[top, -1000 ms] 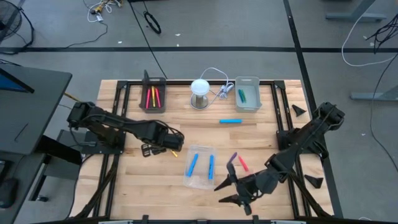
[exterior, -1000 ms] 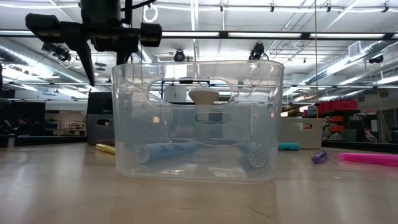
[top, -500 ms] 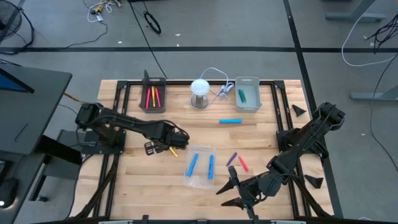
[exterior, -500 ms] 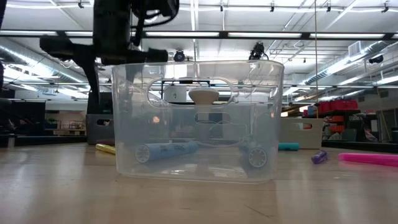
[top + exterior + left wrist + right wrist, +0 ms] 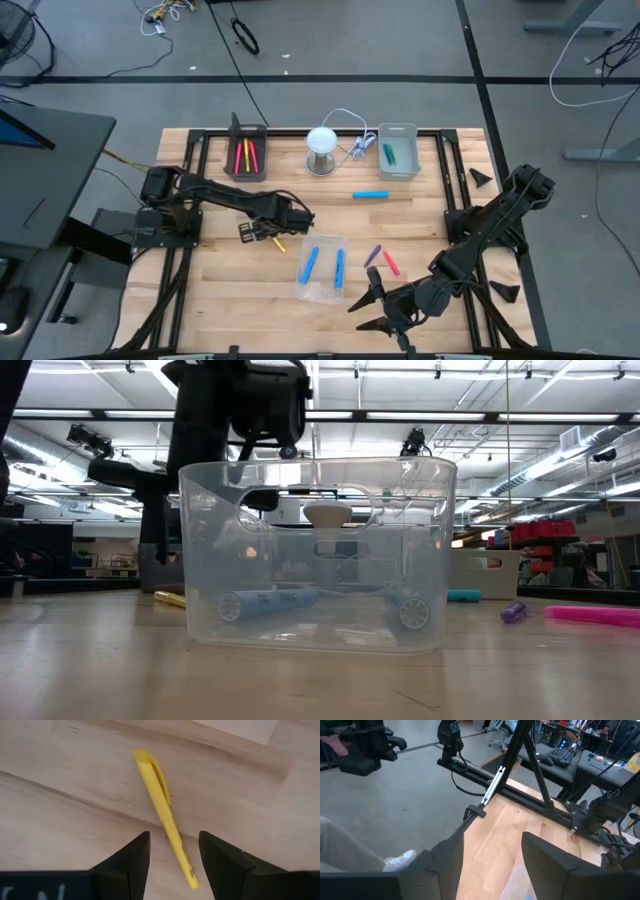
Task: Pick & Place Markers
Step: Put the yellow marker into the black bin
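A yellow marker [image 5: 162, 805] lies flat on the wooden table, left of the clear tray [image 5: 322, 268]. My left gripper [image 5: 172, 855] points down over it. It is open, with one finger on each side of the marker's near end, apart from it. In the high view this gripper [image 5: 266, 235] is just left of the yellow marker [image 5: 279, 243]. Two blue markers [image 5: 323, 263] lie in the clear tray. A blue marker [image 5: 370, 194], a purple one [image 5: 373, 255] and a red one [image 5: 390, 263] lie loose on the table. My right gripper [image 5: 362, 310] waits open near the front edge.
A black tray [image 5: 246, 158] at the back left holds pink markers and a yellow one. A grey tray [image 5: 397, 150] at the back right holds a green one. A white round lamp-like object [image 5: 321, 146] stands between them. In the right wrist view a person's leg and shoe [image 5: 395, 862] show beyond the table.
My left gripper has come down and moved toward the table's right, toward the yellow marker, staying open and pointing down. The marker has not moved.
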Tool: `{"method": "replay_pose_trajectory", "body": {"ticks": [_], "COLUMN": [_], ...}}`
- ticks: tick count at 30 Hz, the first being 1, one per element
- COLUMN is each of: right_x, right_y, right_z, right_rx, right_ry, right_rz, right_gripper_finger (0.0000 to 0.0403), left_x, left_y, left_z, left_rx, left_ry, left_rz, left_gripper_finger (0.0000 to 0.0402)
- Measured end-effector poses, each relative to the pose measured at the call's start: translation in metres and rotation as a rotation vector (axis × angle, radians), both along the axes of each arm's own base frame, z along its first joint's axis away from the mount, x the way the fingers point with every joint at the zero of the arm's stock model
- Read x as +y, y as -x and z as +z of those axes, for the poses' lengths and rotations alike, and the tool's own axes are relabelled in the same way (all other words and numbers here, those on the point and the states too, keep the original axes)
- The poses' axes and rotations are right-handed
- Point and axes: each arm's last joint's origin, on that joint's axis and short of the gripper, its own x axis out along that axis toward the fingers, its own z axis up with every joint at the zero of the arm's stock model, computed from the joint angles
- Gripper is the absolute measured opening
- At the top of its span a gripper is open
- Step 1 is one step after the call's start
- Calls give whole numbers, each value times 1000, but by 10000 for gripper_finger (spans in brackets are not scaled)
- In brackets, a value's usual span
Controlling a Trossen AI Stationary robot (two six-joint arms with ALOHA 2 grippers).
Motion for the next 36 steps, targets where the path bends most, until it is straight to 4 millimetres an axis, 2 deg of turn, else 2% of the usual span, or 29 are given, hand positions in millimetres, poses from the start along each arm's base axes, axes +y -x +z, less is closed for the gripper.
{"method": "replay_pose_trajectory", "body": {"ticks": [16,36], "right_x": [-1,-1], "right_y": [1,2], "right_z": [-5,-5], "right_rx": [47,57], "right_ry": [5,1], "right_rz": [-10,-11], "right_gripper_finger": [204,204], "left_x": [-21,-40], "left_y": [-11,-10], "left_z": [-27,-31], "left_rx": [-5,-36], "left_ry": [-26,-79], "left_rz": [3,42], "left_gripper_finger": [177,177]}}
